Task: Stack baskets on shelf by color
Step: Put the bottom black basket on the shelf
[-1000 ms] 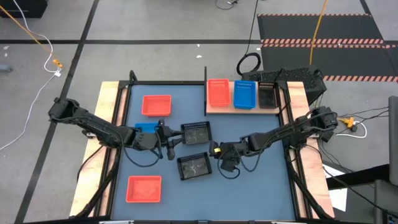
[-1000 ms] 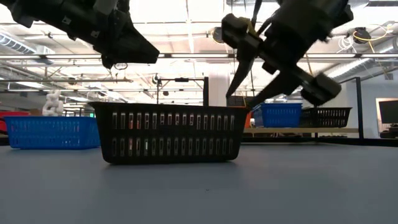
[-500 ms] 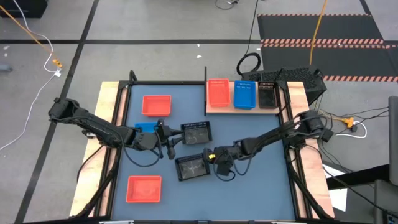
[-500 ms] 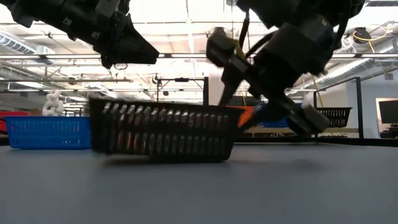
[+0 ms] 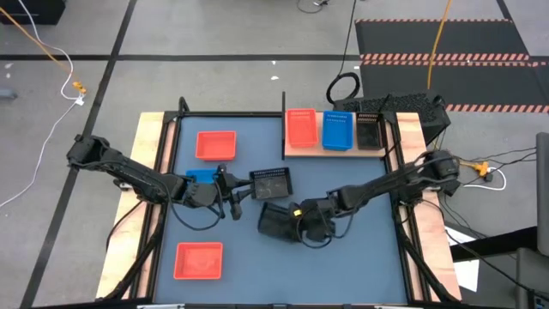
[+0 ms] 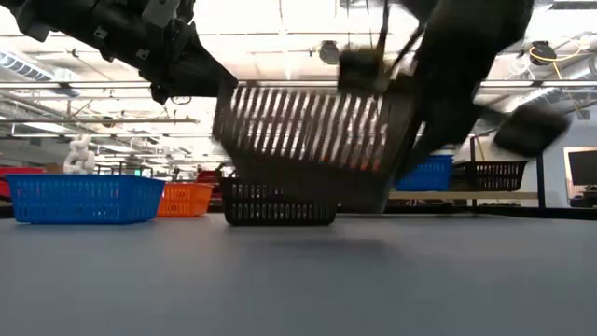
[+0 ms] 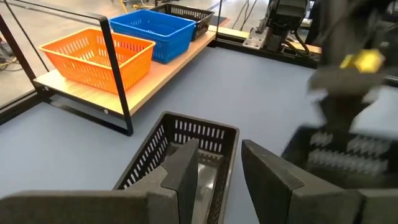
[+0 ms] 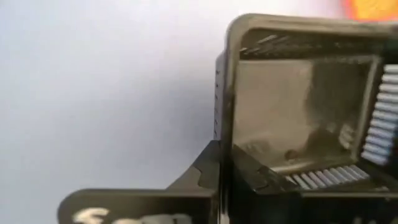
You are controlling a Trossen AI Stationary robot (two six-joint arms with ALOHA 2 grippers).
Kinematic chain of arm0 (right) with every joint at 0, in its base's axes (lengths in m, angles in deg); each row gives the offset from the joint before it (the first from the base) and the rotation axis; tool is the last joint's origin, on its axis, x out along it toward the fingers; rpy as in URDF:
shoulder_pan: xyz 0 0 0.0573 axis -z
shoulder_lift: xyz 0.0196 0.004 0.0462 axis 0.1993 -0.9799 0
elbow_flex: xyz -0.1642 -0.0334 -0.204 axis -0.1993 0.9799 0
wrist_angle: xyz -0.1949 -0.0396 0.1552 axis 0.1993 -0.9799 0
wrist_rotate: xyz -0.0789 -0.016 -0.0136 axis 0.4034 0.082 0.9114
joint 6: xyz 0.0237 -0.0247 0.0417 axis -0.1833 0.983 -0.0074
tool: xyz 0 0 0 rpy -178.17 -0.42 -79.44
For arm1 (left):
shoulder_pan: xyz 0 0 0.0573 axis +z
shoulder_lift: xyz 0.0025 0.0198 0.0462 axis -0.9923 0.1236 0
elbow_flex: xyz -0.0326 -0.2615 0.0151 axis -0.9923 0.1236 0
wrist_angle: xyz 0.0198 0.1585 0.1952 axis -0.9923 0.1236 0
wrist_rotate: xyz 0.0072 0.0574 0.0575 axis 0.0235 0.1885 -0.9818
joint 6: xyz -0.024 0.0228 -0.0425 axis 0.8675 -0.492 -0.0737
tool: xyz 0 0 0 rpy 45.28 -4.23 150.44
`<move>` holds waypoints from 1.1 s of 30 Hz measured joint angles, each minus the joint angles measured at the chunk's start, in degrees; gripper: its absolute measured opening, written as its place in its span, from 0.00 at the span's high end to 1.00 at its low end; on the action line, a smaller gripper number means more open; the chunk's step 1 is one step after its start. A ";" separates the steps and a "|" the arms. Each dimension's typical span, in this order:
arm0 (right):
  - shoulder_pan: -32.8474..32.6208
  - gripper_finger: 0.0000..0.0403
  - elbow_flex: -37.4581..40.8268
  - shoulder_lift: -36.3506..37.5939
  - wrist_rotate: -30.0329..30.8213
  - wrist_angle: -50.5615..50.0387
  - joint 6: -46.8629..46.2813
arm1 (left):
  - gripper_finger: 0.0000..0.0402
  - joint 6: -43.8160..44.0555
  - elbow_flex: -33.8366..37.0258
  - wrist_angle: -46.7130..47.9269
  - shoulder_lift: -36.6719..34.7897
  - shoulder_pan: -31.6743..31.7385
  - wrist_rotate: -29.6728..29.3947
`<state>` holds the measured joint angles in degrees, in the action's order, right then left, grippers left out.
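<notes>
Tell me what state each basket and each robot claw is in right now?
Lifted black basket: off the table, tilted, held by right gripper.
Second black basket: flat on table, left gripper open at its rim.
Shelf: holds one red, one blue, one black basket.
Two red baskets: on table.
Blue basket: on table, partly under left arm.

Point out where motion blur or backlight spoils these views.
Low view: the lifted black basket and the right gripper smear with motion and stand dark against bright ceiling lights. Right wrist view: the same basket is soft. Left wrist view: the right arm blurs; the resting black basket stays sharp.
</notes>
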<state>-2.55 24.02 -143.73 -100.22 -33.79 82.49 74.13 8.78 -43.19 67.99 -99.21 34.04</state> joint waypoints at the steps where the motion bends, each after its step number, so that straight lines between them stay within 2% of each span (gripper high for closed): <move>1: -0.03 0.99 0.00 2.03 -1.61 -0.58 -2.46 | 0.68 -0.09 0.00 -0.02 0.00 0.00 0.00; 6: 0.23 0.99 -0.07 13.42 -2.50 -4.85 -20.16 | 0.68 -0.18 0.00 0.19 0.00 0.60 -0.04; 9: 0.52 0.99 -0.09 20.71 -1.40 -9.41 -27.07 | 0.68 0.04 0.00 0.51 0.00 0.60 -0.09; 14: 0.58 1.00 -0.09 31.76 5.90 -21.24 -33.18 | 0.68 -0.03 0.00 0.68 0.00 0.59 -0.09; 18: 0.63 1.00 -0.09 37.89 12.83 -25.49 -34.73 | 0.68 -0.17 0.00 0.66 0.00 0.79 -1.55; 23: 2.68 1.00 -0.09 40.86 25.02 -35.55 -34.56 | 0.68 0.91 0.00 0.66 0.00 1.71 -1.86; 28: 7.89 1.00 -0.07 38.18 37.84 -48.55 -34.68 | 0.68 1.10 0.00 0.66 0.00 2.38 -1.84; 33: 12.75 1.00 -0.13 36.19 50.42 -51.64 -32.92 | 0.68 0.62 0.00 0.48 0.00 3.95 -1.92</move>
<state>10.20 23.90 -107.54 -49.80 -85.44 49.57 74.75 8.78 -42.70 67.99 -95.27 32.12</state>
